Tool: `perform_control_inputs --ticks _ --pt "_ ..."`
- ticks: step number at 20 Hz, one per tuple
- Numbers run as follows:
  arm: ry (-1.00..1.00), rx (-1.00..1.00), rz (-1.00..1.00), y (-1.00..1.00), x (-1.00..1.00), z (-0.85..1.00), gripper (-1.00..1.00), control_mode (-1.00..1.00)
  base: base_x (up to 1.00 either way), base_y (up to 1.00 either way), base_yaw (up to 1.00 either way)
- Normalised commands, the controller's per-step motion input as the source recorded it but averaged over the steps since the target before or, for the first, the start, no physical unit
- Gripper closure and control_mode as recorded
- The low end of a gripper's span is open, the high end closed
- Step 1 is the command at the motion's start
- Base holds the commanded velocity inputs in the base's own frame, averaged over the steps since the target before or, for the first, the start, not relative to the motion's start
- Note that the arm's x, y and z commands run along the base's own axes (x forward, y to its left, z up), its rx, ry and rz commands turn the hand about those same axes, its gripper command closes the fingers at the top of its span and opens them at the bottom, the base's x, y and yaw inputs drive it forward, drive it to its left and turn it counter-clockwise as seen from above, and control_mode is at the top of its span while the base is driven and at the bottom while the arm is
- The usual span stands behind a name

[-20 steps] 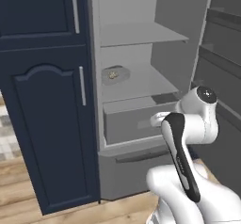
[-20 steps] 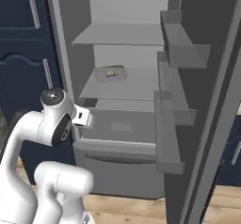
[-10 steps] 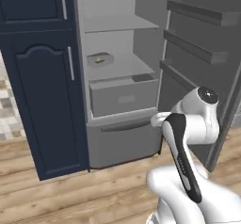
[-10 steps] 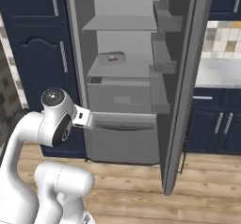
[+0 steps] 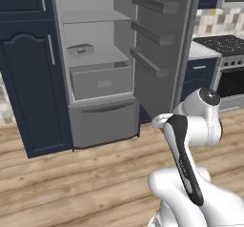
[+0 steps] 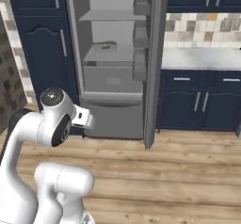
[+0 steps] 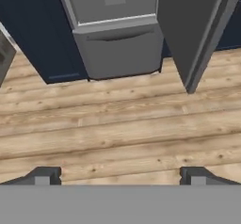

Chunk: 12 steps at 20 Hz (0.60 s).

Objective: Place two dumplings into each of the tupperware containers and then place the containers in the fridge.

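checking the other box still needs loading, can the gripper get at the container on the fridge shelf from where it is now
Probably not from here. The fridge door stands open and nothing blocks the container on its shelf, but the open gripper hangs empty over the wood floor, well back from the fridge, so the base would likely need to drive closer.

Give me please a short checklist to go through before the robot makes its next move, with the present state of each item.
1. Tall grey metallic fridge door stands open: ok.
2. One shallow dark grey rectangular tupperware container sits on the fridge shelf: ok.
3. That container holds two dumplings: cannot tell; something tan shows inside, too small to count.
4. Second container is in the fridge: not ok; none shows on its shelves.
5. End effector is open and holds nothing: ok; only wooden floor lies between its fingertips.
6. Floor between the robot and the fridge is free: ok in the base views.
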Motion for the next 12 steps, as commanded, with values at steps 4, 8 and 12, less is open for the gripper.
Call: perform_control_inputs --ticks 4,8,12 --pt "0.00 0.00 0.00 0.00 0.00 0.00 -1.00 1.00 -1.00 -0.74 -0.05" --pt "0.00 0.00 0.00 0.00 0.00 0.00 -1.00 1.00 -1.00 -0.67 -0.03" --pt "0.00 0.00 0.00 0.00 0.00 0.00 -1.00 1.00 -1.00 -0.60 -0.03"
